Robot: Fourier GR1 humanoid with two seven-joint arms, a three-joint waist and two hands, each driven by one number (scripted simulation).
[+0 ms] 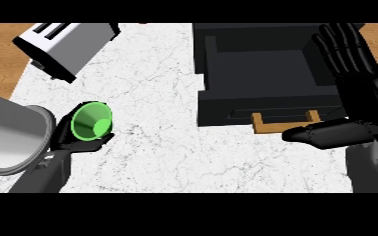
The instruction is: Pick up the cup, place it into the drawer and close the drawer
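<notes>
A green cup sits in my left hand at the lower left, tilted so its open mouth faces up toward me; the fingers curl round it from below. The dark drawer stands pulled open at the upper right, its inside bare, with a tan handle on its front. My right hand rests open at the right edge beside the drawer, fingers straight and pointing away, thumb stretched out to the left just below the handle.
A silver toaster lies at the upper left on the white marble counter. A grey rounded object sits at the left edge beside my left forearm. Wooden floor shows at the far left.
</notes>
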